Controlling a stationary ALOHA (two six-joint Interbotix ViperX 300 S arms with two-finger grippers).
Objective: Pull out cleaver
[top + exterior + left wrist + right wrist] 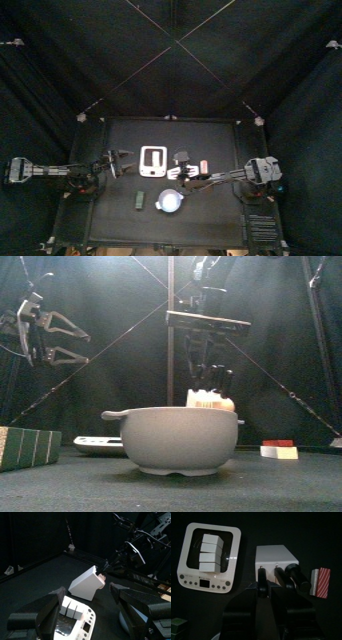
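- The white knife block (276, 558) sits in the middle of the table (120, 195), beside the white scale (208, 558) with four white blocks (208, 545) on it.
- The right gripper (263, 588) is part open at a thin dark handle (262, 574) at the block's top. This may be the cleaver, but the blade is hidden.
- It looks not grabbed or pulled out yet.
- The left gripper (90, 619) is wide open, holding nothing.
- No words can be read.

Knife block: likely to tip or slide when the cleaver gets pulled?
Probably slides rather than tips: the white knife block looks wedge-shaped with a broad base. It looks light, so pulling a black handle may drag it. The right gripper sits at a handle; nothing braces the block.
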